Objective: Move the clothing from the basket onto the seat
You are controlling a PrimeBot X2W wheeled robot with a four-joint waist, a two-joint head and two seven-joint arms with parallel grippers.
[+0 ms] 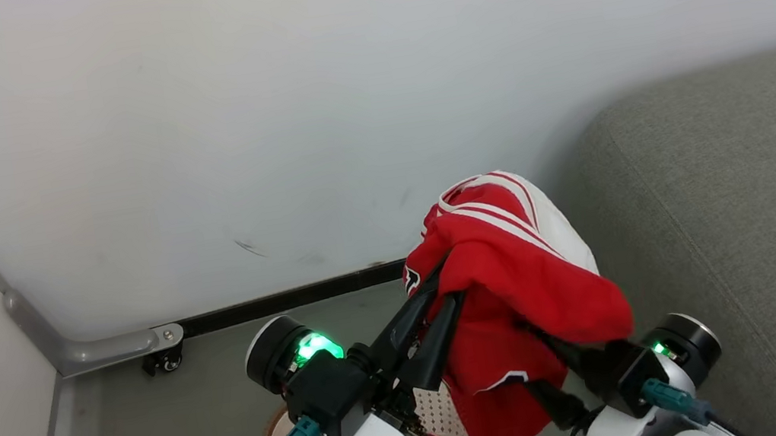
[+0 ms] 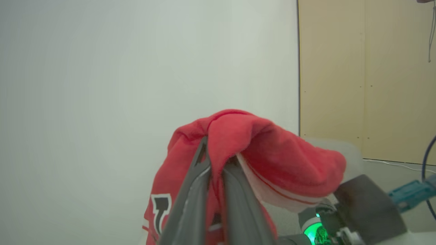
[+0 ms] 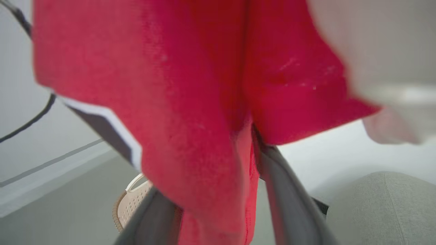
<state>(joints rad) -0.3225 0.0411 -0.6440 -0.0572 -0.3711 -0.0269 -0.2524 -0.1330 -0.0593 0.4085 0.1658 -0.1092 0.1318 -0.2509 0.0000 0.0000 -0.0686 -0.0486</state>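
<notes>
A pale wall backed the head view, where the clothing hung above the basket, near the grey seat. In the left wrist view, the left gripper pinched a red fold. In the right wrist view, the right gripper stood wide with cloth between its fingers, so the second grip was not yet made, calling next for closing on the cloth.
</notes>
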